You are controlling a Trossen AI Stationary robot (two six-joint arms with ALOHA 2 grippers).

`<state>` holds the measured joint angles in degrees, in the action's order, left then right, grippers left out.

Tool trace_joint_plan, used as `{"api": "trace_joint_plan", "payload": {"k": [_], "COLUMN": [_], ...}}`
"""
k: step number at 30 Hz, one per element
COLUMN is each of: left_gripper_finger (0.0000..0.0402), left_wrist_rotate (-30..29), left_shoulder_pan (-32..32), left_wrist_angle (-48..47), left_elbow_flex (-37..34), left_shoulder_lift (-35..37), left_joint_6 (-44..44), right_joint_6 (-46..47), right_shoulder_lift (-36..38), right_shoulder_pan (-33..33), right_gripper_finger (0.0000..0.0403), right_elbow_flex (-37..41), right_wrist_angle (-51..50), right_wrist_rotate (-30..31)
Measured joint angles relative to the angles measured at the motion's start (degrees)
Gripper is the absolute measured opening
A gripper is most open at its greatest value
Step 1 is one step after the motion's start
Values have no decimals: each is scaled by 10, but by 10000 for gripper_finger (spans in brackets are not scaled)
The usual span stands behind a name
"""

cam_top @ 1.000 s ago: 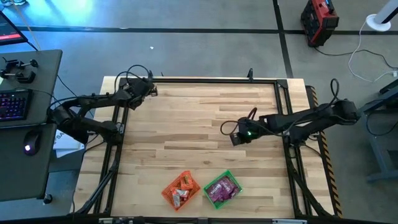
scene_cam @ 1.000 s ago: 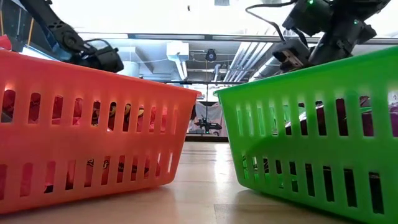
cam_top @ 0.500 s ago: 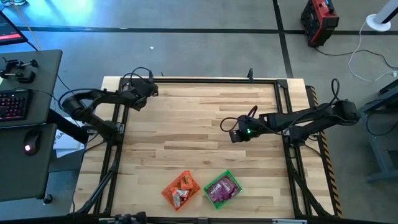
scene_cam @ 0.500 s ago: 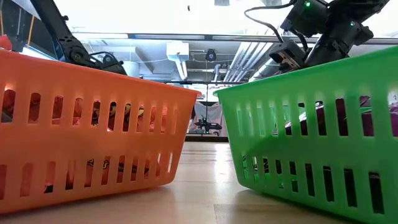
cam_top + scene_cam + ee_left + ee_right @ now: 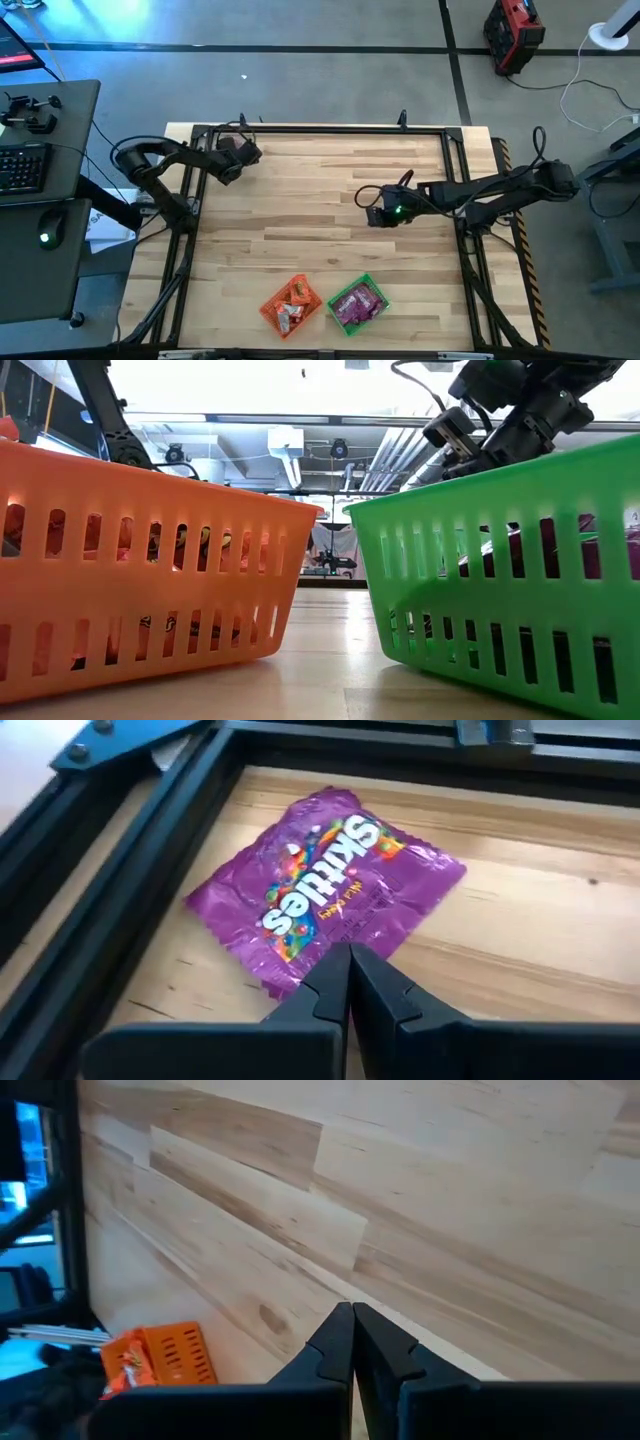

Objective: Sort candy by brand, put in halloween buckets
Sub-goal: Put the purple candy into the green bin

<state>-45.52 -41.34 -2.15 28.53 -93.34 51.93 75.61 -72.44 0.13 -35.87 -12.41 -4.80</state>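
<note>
Pale wood table [image 5: 300,220], purple crinkled shiny candy packet [image 5: 325,890] lying flat at far left corner by black frame rail [image 5: 120,910], left gripper [image 5: 349,963] closed just before it, right gripper [image 5: 352,1320] closed, empty, mid-table, orange bucket [image 5: 291,304] and green bucket [image 5: 357,303] side by side at near edge, both holding packets.

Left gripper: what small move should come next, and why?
Probably open the fingers first. The left gripper is shut right by the purple Skittles packet, which lies flat on the table near the frame corner, outside the green bucket.
</note>
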Motion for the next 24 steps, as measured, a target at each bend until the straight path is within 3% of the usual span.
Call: {"api": "trace_joint_plan", "payload": {"k": [11,15,20,24], "left_gripper_finger": [0,0,0,0], "left_wrist_rotate": [61,131,260,292], "left_shoulder_pan": [89,166,278,360], "left_wrist_angle": [3,63,197,236], "left_elbow_flex": [-20,-22,-23,16], "left_shoulder_lift": [-6,4,-8,-43], "left_joint_6": [90,63,31,-1], "right_joint_6": [18,26,39,42], "right_shoulder_lift": [0,0,0,0], "right_shoulder_pan": [0,0,0,0], "right_gripper_finger": [0,0,0,0], "right_elbow_flex": [0,0,0,0], "right_wrist_angle": [13,16,25,40], "right_wrist_rotate": [1,9,12,12]}}
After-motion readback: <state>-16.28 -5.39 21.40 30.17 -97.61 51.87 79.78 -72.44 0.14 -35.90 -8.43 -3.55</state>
